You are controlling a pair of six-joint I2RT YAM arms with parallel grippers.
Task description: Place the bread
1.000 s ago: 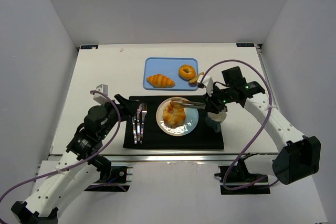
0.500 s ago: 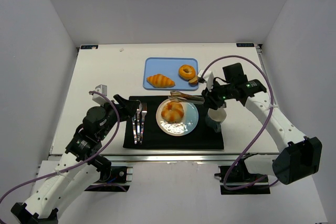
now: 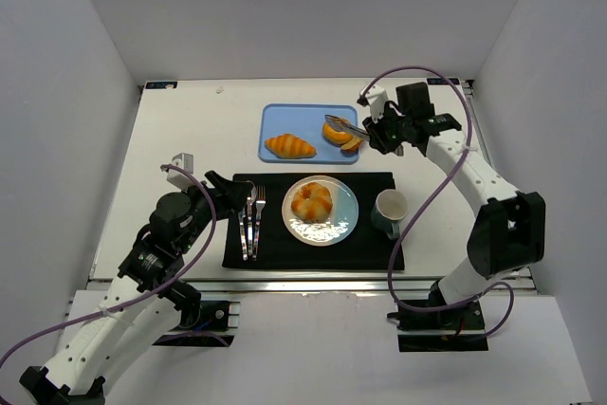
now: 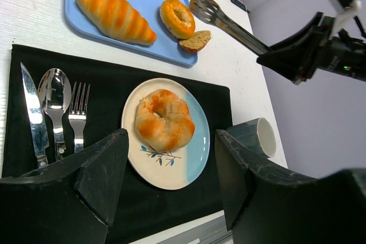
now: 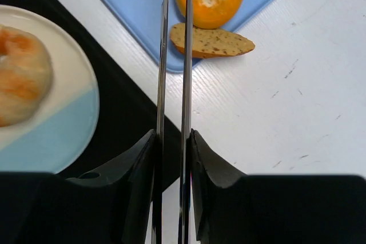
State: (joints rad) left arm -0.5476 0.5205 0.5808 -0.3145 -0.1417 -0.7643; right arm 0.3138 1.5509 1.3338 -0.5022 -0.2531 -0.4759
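My left gripper (image 4: 170, 144) hangs near, jaws wide and empty, just beside the cutlery (image 3: 251, 220). The bread (image 3: 311, 201) sits mid-plate (image 3: 346, 211) on the black mat (image 3: 237, 253). Far right, my right gripper (image 5: 171, 141) clamps the tongs (image 4: 226, 22), arm stretched out, blades nearly together above the bagel (image 3: 337, 130) on the blue tray (image 3: 280, 120). A careless dip could knock the bagel, or push the slice (image 5: 211, 42) off the tray's edge.

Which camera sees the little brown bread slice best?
The right wrist camera: the bread slice is big and sharp, lying across the tray edge. The left wrist view shows it smaller beside the bagel. From the top it is tiny, by the tongs.
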